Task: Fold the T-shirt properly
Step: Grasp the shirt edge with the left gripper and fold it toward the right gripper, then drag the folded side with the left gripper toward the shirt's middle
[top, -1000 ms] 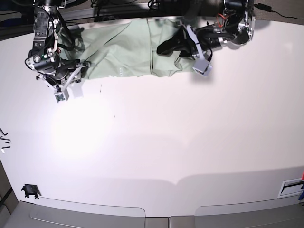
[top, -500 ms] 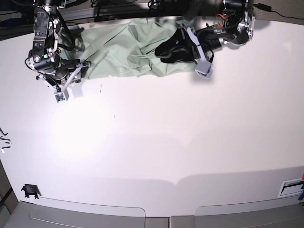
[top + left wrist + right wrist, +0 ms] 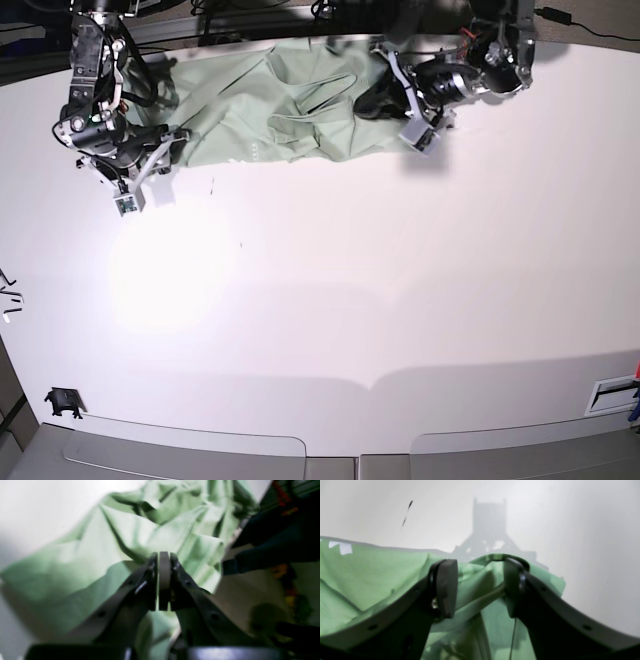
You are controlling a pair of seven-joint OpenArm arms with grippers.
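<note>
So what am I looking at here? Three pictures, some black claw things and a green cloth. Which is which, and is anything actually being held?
It is a robot with two arms working at a white table. The wide picture looks down from above; the other two come from small cameras on each arm's wrist, looking along its claw, called a gripper. The green cloth is a T-shirt, lying crumpled along the far edge of the table. In the overhead view the left gripper is on the right side; its wrist picture shows the jaws closed together above the shirt, with no cloth visibly between them. The right gripper, on the overhead view's left, has its jaws apart, with the shirt lying beneath them.
</note>
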